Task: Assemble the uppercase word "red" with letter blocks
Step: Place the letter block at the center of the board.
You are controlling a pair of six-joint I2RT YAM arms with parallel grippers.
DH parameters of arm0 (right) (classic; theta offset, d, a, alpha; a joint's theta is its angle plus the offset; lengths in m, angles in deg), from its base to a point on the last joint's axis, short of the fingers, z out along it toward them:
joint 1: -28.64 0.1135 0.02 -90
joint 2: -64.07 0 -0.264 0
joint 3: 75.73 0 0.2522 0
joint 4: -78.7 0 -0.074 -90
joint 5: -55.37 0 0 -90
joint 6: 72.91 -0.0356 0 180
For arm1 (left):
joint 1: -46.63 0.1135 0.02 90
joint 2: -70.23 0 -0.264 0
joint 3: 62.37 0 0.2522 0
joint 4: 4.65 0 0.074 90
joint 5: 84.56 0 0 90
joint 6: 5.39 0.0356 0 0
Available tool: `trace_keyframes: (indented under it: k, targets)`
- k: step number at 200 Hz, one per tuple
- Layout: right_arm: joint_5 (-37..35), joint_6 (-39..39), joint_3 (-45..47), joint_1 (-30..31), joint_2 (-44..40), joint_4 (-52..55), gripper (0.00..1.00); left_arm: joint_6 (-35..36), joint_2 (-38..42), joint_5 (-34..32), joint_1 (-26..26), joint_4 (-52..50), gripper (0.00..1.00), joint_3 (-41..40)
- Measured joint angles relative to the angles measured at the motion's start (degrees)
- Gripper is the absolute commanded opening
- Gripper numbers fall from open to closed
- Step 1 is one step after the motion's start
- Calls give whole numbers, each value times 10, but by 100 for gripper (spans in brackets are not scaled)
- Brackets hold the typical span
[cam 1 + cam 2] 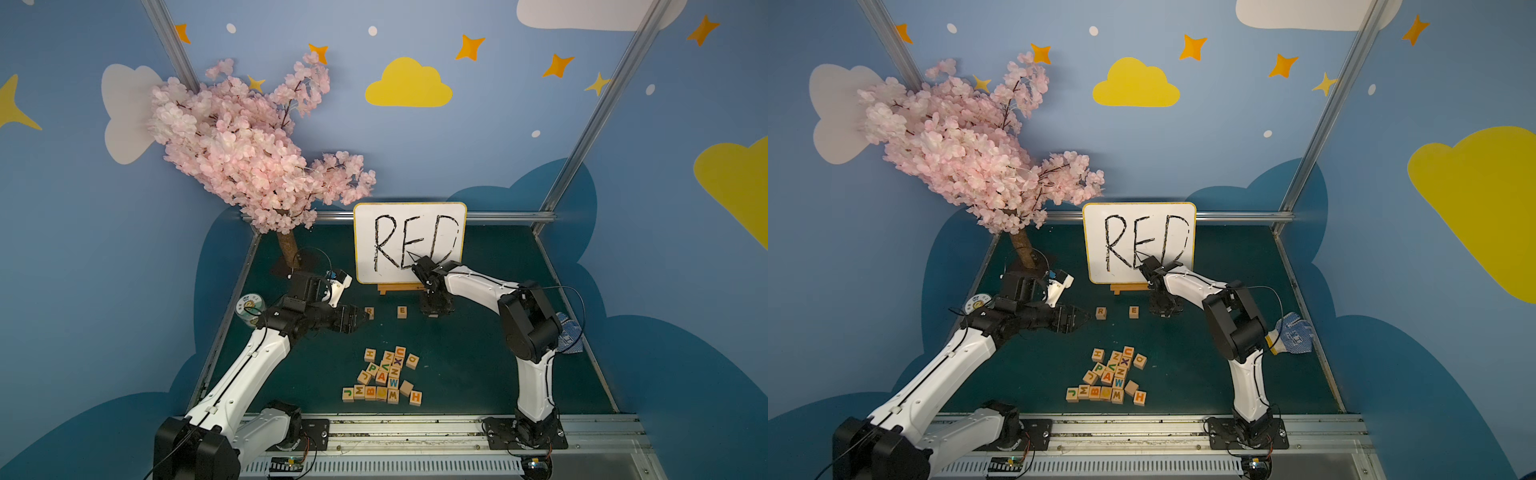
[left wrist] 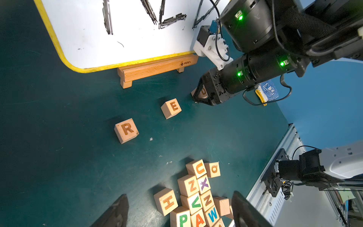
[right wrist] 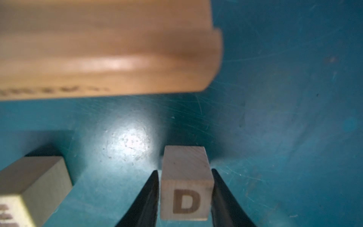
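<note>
Nearest, spare letter blocks lie heaped on the green desk; beyond, the left end effector hangs parted and empty beside the R block, then the E block, then the D block resting on the desk between the barely parted jaws of the right end effector, before the whiteboard.

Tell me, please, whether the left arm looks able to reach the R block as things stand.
Probably yes: the left gripper hovers open close beside the R block, only bare mat lies between them, and the E block stands apart, well clear.
</note>
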Motion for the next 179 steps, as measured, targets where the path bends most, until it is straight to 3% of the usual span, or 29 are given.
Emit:
trace_keyframes:
  k: [79, 179]
  targets:
    - [0, -4, 0, -2, 0, 0, 37, 0, 0, 0, 0, -1, 81, 0]
    - [-2, 10, 0, -2, 0, 5, 40, 0, 0, 0, 0, -1, 81, 0]
